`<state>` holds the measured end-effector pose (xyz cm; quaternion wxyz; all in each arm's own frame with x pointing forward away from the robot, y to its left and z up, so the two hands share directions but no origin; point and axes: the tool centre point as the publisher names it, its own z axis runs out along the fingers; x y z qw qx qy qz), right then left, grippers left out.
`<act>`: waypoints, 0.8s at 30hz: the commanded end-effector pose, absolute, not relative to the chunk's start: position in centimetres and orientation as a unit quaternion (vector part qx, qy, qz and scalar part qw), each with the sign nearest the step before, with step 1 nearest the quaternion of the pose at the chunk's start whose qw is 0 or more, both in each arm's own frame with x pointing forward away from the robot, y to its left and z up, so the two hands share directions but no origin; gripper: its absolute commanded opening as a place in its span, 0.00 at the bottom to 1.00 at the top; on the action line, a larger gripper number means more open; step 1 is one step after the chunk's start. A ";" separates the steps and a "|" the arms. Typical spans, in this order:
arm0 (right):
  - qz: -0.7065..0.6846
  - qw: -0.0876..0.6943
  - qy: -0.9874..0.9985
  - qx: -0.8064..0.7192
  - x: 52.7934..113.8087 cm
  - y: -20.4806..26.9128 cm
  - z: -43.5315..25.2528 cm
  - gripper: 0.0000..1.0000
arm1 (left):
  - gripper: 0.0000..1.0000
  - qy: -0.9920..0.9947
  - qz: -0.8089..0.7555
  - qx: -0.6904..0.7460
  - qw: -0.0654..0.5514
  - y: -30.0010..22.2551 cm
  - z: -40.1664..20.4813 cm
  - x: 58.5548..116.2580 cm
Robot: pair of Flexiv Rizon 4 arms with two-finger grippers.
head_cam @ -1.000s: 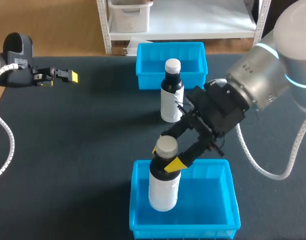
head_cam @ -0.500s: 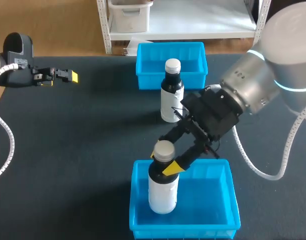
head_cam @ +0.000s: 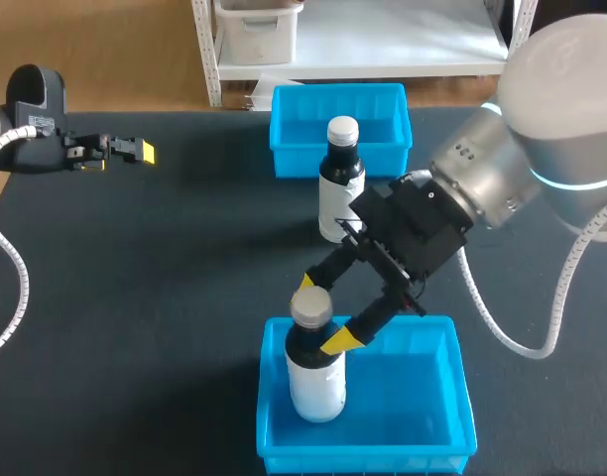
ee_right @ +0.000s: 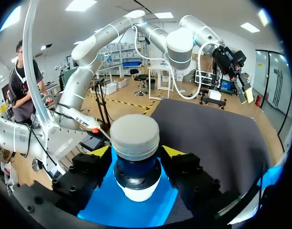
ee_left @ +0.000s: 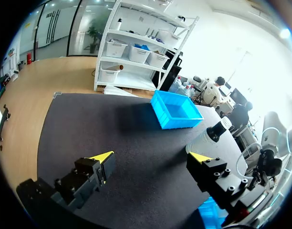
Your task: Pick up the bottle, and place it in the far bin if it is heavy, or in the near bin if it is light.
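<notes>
A white bottle (head_cam: pixel 316 377) with a dark neck and a grey cap (ee_right: pixel 134 136) stands upright in the near blue bin (head_cam: pixel 437 397), toward its left side. My right gripper (head_cam: pixel 325 311) is open around the bottle's neck, one yellow tip on either side, with the fingers (ee_right: pixel 182 167) just off it. The far blue bin (head_cam: pixel 338 124) sits at the back of the table. My left gripper (head_cam: pixel 120 156) hangs at the far left of the table, open and holding nothing (ee_left: pixel 152 157).
A second bottle (head_cam: pixel 340 183) with a white cap stands upright just in front of the far bin, close behind my right wrist. It also shows ahead of the left gripper as a bottle (ee_left: pixel 213 134) beside the far bin (ee_left: pixel 177 110). The table top is a dark mat.
My right gripper lowered the bottle deeper into the near bin and slightly left, then spread its fingers off the neck. The left arm has not moved.
</notes>
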<state>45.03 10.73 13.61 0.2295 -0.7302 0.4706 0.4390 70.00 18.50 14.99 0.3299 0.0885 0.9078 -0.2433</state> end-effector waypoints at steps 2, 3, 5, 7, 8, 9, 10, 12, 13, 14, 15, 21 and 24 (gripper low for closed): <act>0.434 0.226 0.475 -0.731 45.1 10.5 13.4 1.00 | 1.00 0.908 -0.243 0.088 0.330 18.5 15.0 70.0; 0.433 0.225 0.477 -0.731 45.2 10.4 13.4 1.00 | 1.00 0.908 -0.243 0.088 0.330 18.5 15.0 70.0; 0.431 0.222 0.481 -0.731 45.4 10.0 13.3 1.00 | 1.00 0.908 -0.243 0.088 0.330 18.5 15.0 70.0; 0.427 0.219 0.490 -0.727 45.9 9.3 13.0 1.00 | 1.00 0.908 -0.243 0.088 0.330 18.5 15.0 70.0; 0.424 0.217 0.497 -0.725 46.3 9.0 12.9 1.00 | 1.00 0.908 -0.243 0.088 0.330 18.5 15.0 70.0; 0.420 0.216 0.504 -0.723 46.7 8.6 12.7 1.00 | 1.00 0.908 -0.243 0.088 0.330 18.5 15.0 70.0; 0.416 0.215 0.510 -0.721 47.1 8.2 12.6 1.00 | 1.00 0.908 -0.243 0.088 0.330 18.5 15.0 70.0; 0.407 0.215 0.524 -0.717 48.1 7.3 12.5 1.00 | 1.00 0.908 -0.243 0.088 0.330 18.5 15.0 70.0; 0.402 0.217 0.531 -0.714 48.8 6.7 12.5 1.00 | 1.00 0.908 -0.243 0.088 0.330 18.5 15.0 70.0; 0.397 0.219 0.538 -0.711 49.4 6.2 12.5 1.00 | 1.00 0.908 -0.243 0.088 0.330 18.5 15.0 70.0; 0.391 0.222 0.547 -0.706 50.1 5.7 12.5 1.00 | 1.00 0.908 -0.243 0.088 0.330 18.5 15.0 70.0; 0.368 0.243 0.593 -0.674 54.9 2.6 12.8 1.00 | 1.00 0.908 -0.243 0.088 0.330 18.5 15.0 70.0; 0.364 0.255 0.616 -0.651 58.0 1.0 12.8 1.00 | 1.00 0.908 -0.243 0.088 0.330 18.5 15.0 70.0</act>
